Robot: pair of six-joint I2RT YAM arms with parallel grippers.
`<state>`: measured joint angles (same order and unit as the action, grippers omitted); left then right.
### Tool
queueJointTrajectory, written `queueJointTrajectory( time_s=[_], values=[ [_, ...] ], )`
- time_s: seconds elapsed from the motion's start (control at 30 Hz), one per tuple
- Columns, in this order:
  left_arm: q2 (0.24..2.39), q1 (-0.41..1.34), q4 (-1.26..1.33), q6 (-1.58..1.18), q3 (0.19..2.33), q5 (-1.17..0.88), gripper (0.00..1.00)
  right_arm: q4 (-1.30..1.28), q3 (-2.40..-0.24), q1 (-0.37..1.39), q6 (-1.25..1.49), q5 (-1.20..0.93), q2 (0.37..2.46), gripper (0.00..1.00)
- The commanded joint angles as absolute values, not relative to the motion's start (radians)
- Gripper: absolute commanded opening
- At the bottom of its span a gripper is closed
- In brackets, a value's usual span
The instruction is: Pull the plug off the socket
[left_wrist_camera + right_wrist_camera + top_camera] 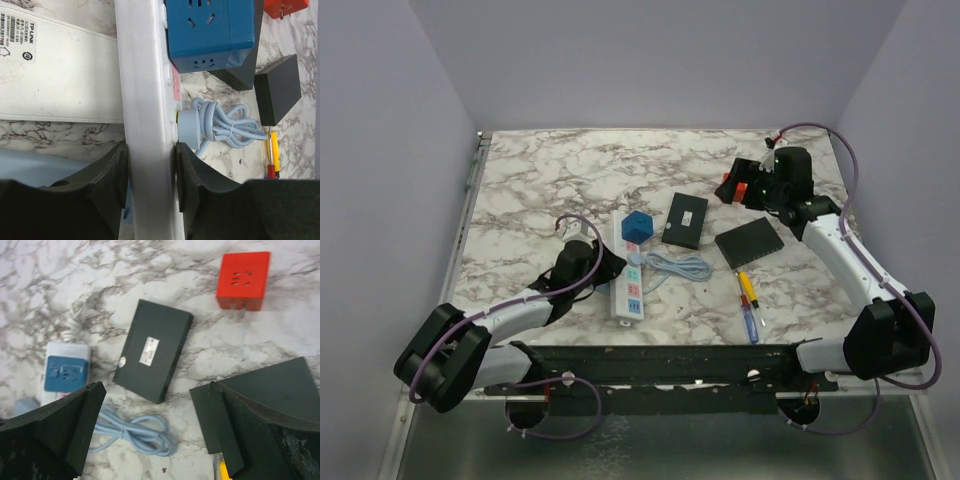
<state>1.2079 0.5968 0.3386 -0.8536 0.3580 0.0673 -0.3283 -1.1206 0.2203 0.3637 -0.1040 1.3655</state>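
Note:
The socket is a long white power strip (628, 272) with pastel outlet panels, lying near the table's middle. A blue cube plug (637, 226) sits in its far end and also shows in the left wrist view (210, 30). A light-blue plug (189, 127) with a bundled cable (230, 127) is plugged in further down the strip. My left gripper (614, 268) is shut across the strip's width (150, 165), just below the light-blue plug. My right gripper (738, 186) is open and empty (150, 430) above the table at the far right, apart from the strip.
A red cube adapter (243, 280) lies loose near the right gripper. Two black boxes (685, 220) (749, 242) lie right of the strip. Screwdrivers (748, 300) lie at front right. A white flat TP-LINK box (60, 75) lies against the strip's left side.

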Motion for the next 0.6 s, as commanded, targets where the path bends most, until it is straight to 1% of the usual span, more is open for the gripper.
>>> queueJointTrajectory(
  time_s=[0.0, 0.1, 0.17, 0.4, 0.57],
  values=[
    [1.193, 0.594, 0.369, -0.863, 0.332, 0.041, 0.0, -0.258, -1.077, 0.214, 0.42, -0.378, 1.333, 1.0],
    [1.177, 0.594, 0.385, -0.857, 0.326, 0.033, 0.0, -0.181, -1.027, 0.22, 0.475, -0.493, 1.329, 1.0],
    [1.17, 0.594, 0.386, -0.851, 0.323, 0.034, 0.0, -0.143, -1.004, 0.234, 0.506, -0.513, 1.332, 1.0],
    [1.17, 0.598, 0.393, -0.845, 0.311, 0.019, 0.0, -0.073, -0.944, 0.314, 0.565, -0.509, 1.362, 1.0],
    [1.171, 0.611, 0.406, -0.849, 0.309, 0.015, 0.0, -0.011, -0.912, 0.416, 0.61, -0.462, 1.402, 1.0]
  ],
)
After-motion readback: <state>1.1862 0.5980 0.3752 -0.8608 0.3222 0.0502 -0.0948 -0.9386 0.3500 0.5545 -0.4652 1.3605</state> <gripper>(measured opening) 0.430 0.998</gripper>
